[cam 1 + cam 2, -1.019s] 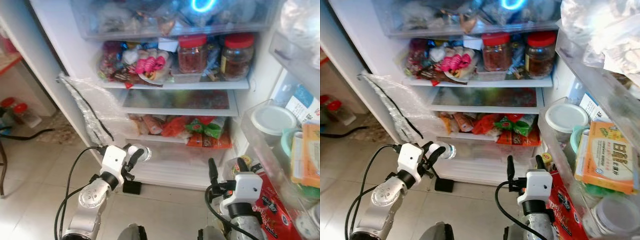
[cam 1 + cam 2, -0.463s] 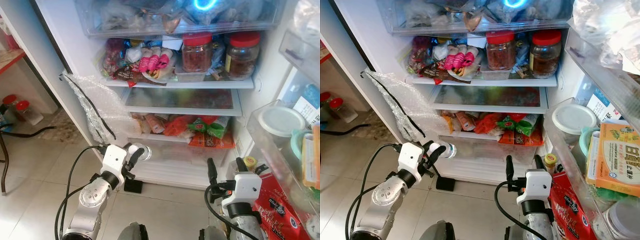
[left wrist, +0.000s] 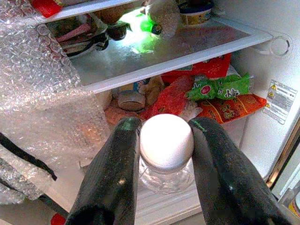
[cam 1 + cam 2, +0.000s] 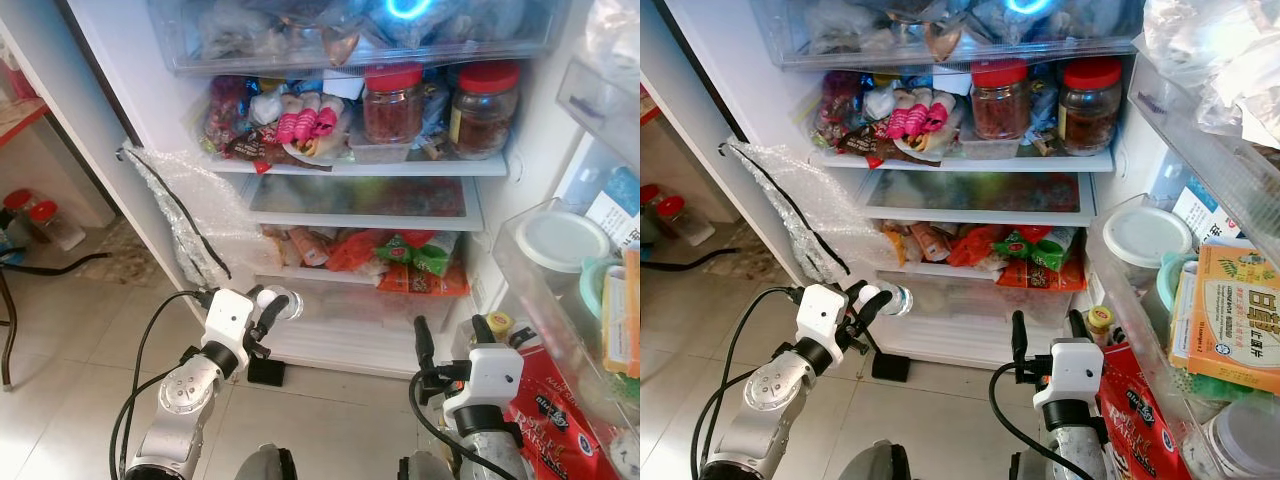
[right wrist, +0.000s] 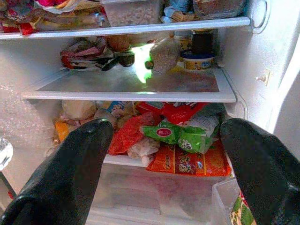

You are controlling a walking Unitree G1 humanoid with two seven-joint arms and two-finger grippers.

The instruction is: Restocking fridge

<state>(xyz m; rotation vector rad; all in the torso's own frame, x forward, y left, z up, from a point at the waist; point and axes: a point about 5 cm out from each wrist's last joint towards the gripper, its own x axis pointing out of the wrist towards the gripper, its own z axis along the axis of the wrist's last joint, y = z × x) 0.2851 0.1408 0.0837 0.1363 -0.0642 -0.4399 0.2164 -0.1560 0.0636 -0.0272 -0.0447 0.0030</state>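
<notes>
My left claw (image 4: 268, 308) pinches a clear water bottle (image 3: 167, 154) by its white-capped neck, lying horizontal, base toward the fridge's (image 4: 520, 170) lower drawer. My right claw (image 5: 164, 154) hangs spread, near the door bins.

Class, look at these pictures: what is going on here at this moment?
A humanoid robot stands before an open, well-stocked fridge. Its left gripper is shut on a small clear plastic bottle with a white cap, held out toward the lower shelves. The right gripper hangs open and empty near the door rack.
</notes>
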